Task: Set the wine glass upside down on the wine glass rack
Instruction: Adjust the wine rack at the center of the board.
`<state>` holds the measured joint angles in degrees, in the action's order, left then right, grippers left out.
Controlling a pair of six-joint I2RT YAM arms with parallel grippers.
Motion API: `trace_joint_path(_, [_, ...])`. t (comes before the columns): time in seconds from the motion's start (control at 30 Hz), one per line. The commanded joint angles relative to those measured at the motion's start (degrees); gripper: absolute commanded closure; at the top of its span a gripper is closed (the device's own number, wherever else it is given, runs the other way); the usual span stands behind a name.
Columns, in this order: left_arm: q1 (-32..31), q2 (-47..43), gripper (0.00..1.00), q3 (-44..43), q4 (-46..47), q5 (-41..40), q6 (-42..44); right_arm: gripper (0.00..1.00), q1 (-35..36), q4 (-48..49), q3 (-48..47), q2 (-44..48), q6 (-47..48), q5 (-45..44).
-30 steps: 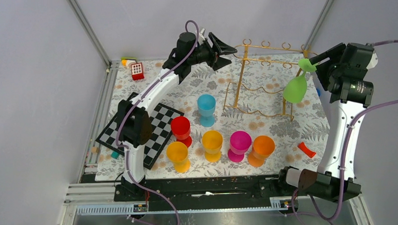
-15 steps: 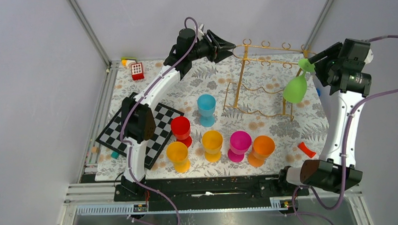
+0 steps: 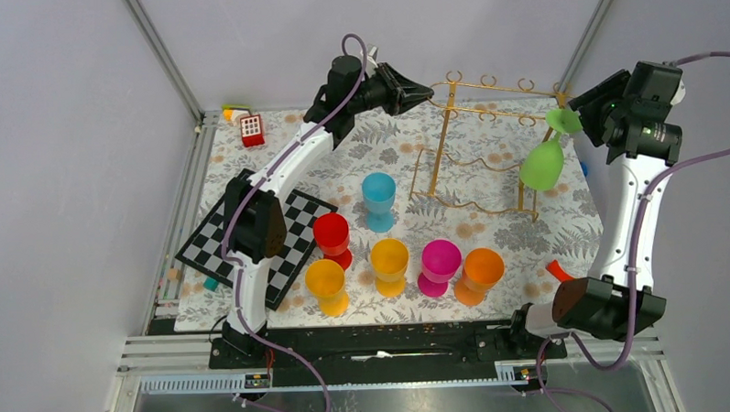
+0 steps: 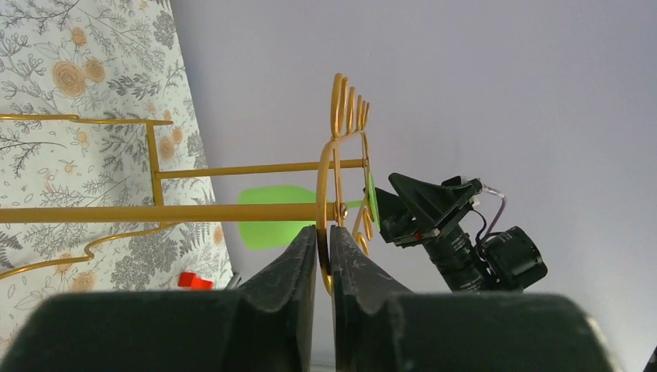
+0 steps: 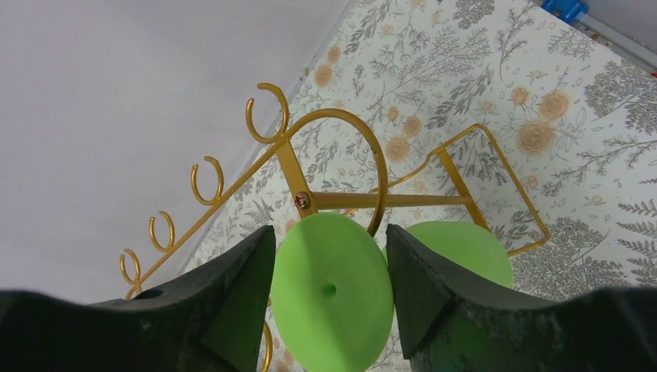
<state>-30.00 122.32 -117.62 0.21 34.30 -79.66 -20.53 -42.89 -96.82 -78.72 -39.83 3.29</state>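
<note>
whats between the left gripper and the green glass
The gold top rail of the wine glass rack, running from the left gripper to the green glass; top view shows it.

Rack: I see a slim gold wire wine glass rack (image 4: pixel 194 212), glossy polished metal.
Glass: lime-green wine glass (image 5: pixel 329 302), smooth matt plastic.
Surface: floral printed cloth (image 3: pixel 387 150), matt.
My left pincer (image 4: pixel 324 230): black plastic, finely grained, matt.

Worktop (image 3: pixel 378 151) w/ grey floral cover: wine glass rack (image 3: pixel 442 144) stands back right, blue cup (image 3: pixel 378 198) just left of its base. Checkerboard (image 3: pixel 298 228) lies front left, red cup (image 3: pixel 331 236) at its right edge; then a front row of amber cup (image 3: pixel 326 284), yellow cup (image 3: pixel 389 263), magenta cup (image 3: pixel 439 265), orange cup (image 3: pixel 481 273). Small red block (image 3: pixel 558 271) front right, red-white toy (image 3: pixel 252 129) back left.
</note>
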Motion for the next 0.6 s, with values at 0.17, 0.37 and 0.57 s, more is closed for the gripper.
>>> trace_joint_path(0.17, [-0.1,-4.2,0.99,3.4,5.8,-0.3,-0.7,0.47,-0.4,3.6,-5.5,-4.1,2.1,7.4])
trace_joint_path(0.37, [-0.1,-7.1,1.0,7.4,5.6,-2.2,-1.2,0.52,-0.4,4.9,-6.9,-5.8,2.2,10.3])
trace_joint_path(0.57, [-0.2,-11.6,1.0,12.8,5.9,-5.1,-3.1,0.52,-0.4,5.4,-9.8,-8.8,2.8,12.6])
